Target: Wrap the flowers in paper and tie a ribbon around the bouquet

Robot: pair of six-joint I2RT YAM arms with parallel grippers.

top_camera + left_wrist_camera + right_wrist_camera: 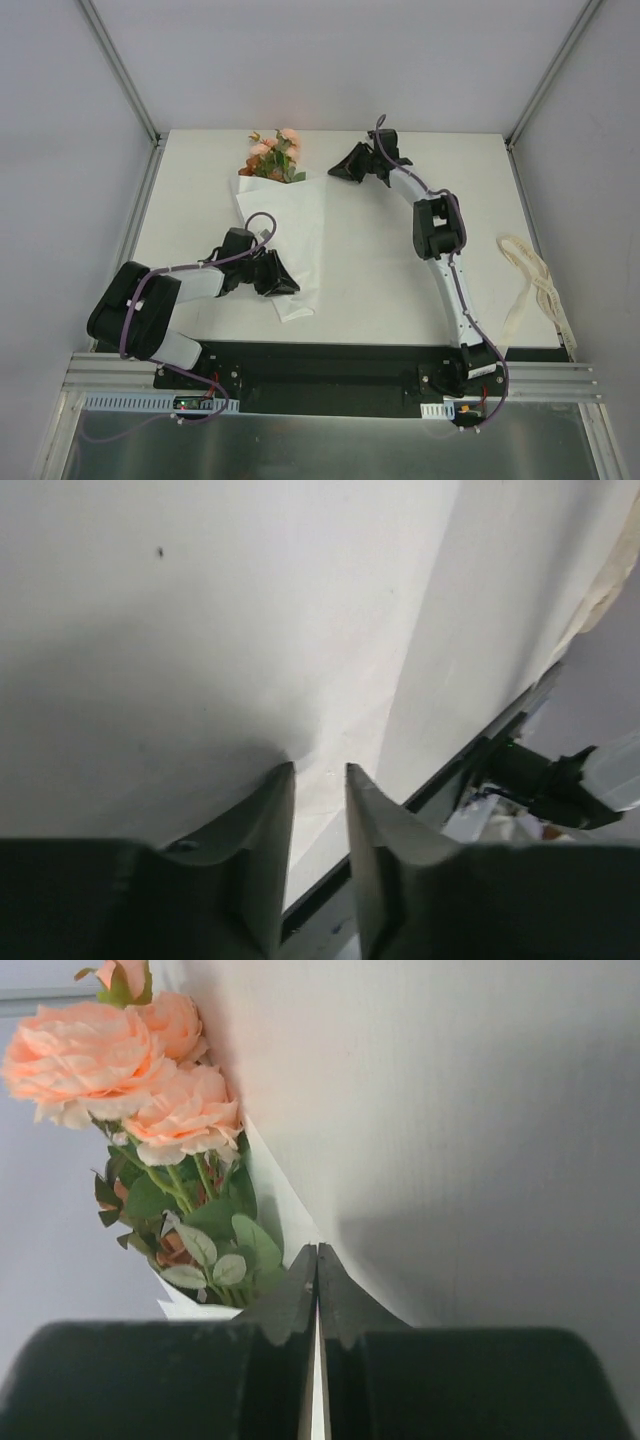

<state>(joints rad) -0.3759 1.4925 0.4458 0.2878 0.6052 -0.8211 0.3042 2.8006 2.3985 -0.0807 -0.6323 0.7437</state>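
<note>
The flowers [275, 155] lie at the table's far side, left of the middle, their pink and peach blooms [150, 1090] and green leaves sticking out of the paper [290, 235]. The paper is folded round them as a white cone that narrows toward the near edge. My left gripper [285, 282] rests over the cone's narrow lower end; in the left wrist view it [320, 772] stands slightly open, with only the paper [200, 630] beyond its tips. My right gripper [338, 170] is shut and empty, just right of the cone's wide end [285, 1210]. The ribbon [530, 275] lies loose at the table's right edge.
The right arm [440, 230] arches over the table's right half, between the cone and the ribbon. Metal frame posts [130, 80] stand at the back corners. A black base rail [330, 365] runs along the near edge.
</note>
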